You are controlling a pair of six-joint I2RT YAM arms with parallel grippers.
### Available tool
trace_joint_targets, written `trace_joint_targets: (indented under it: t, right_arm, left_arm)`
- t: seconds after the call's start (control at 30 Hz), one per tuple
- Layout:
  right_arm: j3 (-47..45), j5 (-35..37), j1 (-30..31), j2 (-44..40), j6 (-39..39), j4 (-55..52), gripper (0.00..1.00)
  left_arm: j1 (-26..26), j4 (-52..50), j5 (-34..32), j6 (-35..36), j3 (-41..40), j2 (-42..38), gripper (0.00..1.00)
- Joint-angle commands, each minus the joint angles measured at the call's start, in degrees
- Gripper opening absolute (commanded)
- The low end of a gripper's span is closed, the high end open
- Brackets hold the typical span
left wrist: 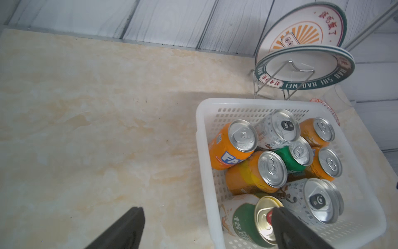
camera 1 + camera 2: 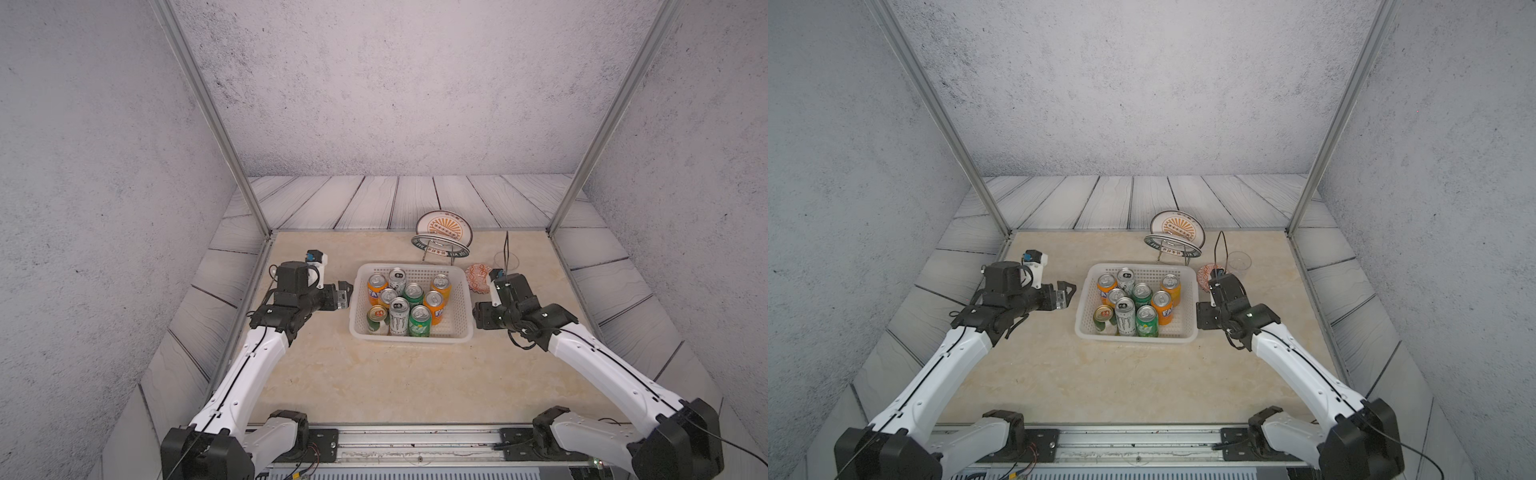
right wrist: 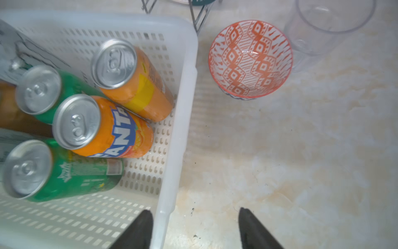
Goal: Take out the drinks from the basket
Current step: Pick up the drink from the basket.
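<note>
The white perforated basket sits mid-table with several drinks standing inside. Orange cans are mixed with green ones, and two taller silver-white cans rise above them. A green can with a gold top stands at the front left corner. My left gripper is open beside the basket's left wall, one finger over that gold-topped can. My right gripper is open, its jaws straddling the basket's right rim. Neither holds anything.
Behind the basket, two round plates rest on a wire rack. A red-patterned bowl and a clear glass cup stand to the basket's back right, just beyond my right gripper. Metal frame posts mark the table's back corners.
</note>
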Motion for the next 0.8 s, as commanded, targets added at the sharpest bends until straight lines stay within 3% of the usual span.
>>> trace_joint_targets:
  t: [0.0,0.07,0.37,0.77]
  right_arm:
    - [-1.4,3.6,-0.1,-6.7,-0.1,-4.1,0.90]
    - [-2.0,3.8,-0.2,-10.3,0.8,-5.2,0.99]
    - [-5.0,3.7,-0.2,-20.6,4.0,-10.9,0.99]
    - [-5.7,4.4,-0.2,-22.8,4.7,-13.1,0.99]
  left_arm:
    - [-5.5,-2.1,-6.4,3.0,6.2,2.9,0.99]
    - [-8.5,-3.9,-8.5,3.3,10.1,6.7,0.99]
    - [-19.6,-11.2,-16.2,5.2,26.6,25.8,0.99]
    - [-22.3,-17.1,-18.8,8.0,39.7,40.9,0.99]
